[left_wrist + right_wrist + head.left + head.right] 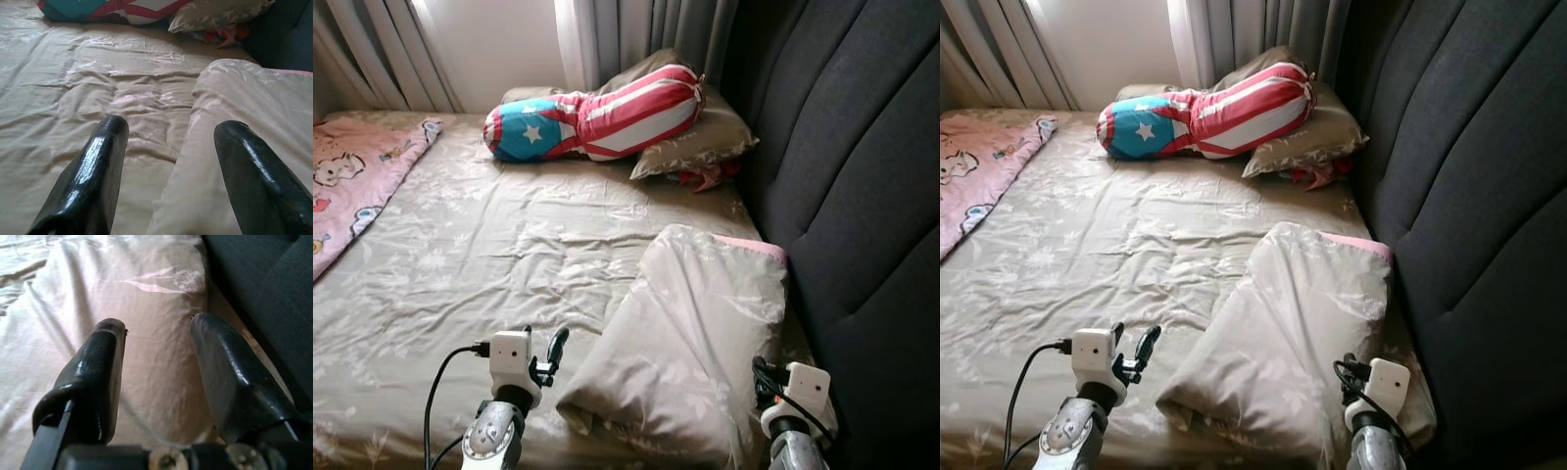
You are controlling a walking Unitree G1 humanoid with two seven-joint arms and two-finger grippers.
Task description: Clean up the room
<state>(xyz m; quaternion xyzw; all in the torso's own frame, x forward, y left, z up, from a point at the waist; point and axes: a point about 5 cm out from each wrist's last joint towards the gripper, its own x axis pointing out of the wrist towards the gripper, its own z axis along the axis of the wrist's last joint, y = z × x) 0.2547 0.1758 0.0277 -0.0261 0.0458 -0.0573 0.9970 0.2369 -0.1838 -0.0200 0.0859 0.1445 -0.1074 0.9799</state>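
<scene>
On the bed (460, 264) | pillow (695, 333) between left hand (168, 147) and right hand (156, 342) | both agape, empty

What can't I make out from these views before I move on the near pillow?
- Red item: head views, mostly tucked under the far pillow; what it is can't be told.
- Near pillow: its near end is cut off by the frame bottom and partly covered by the right arm.
- Right hand: head views hide its fingers behind the wrist camera; the right wrist view shows them open.
- Pink blanket: cut off by the left edge.

Bedroom: bed (489, 264), pillows (690, 338), headboard (862, 176)
</scene>
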